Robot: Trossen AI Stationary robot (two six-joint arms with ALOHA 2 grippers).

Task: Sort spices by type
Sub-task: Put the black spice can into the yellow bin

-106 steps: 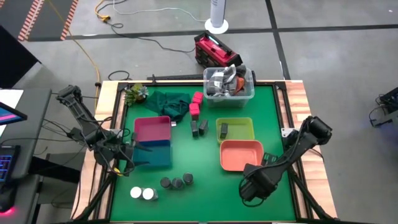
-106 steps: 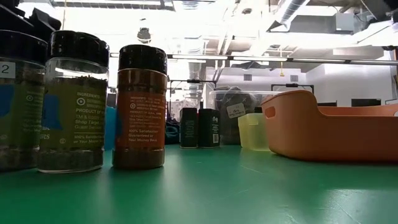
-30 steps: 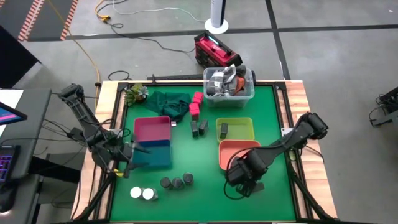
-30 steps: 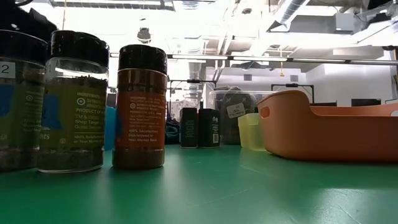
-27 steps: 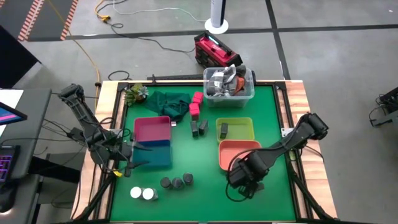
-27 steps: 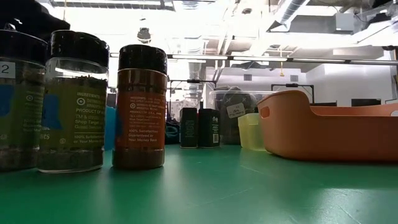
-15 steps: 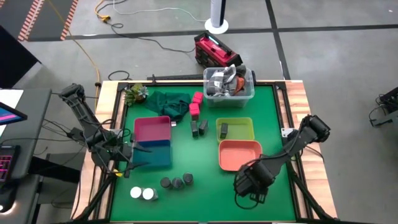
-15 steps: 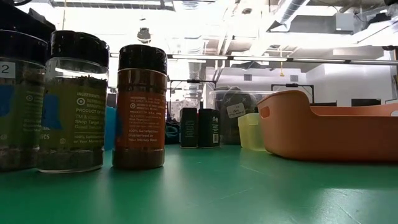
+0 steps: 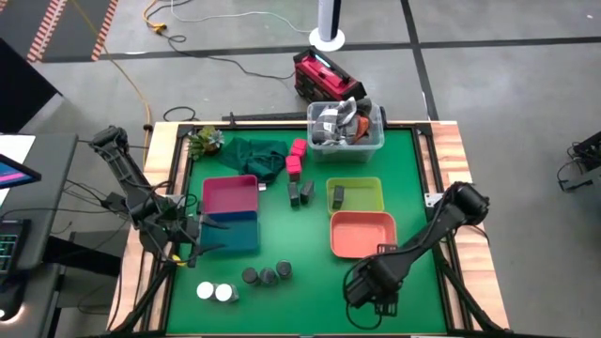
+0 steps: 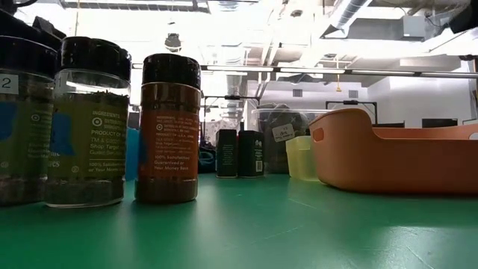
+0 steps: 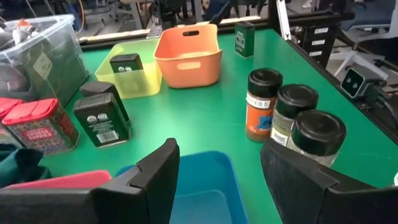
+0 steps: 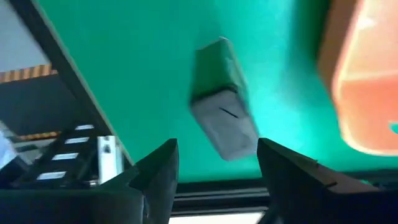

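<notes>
High view shows the right pincer (image 9: 367,289), fingers spread, over a dark block (image 12: 222,102) near the table (image 9: 310,300) front edge, beside the orange tray (image 9: 362,234); the left pincer (image 9: 194,228), spread, hangs over the blue tray (image 9: 235,235).

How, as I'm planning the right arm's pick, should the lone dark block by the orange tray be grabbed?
Take the dark block by its upper part, across its narrow width, coming straight down from above: it stands upright and apart from the orange tray, its flat sides free. The right gripper hangs over it, fingers open.
</notes>
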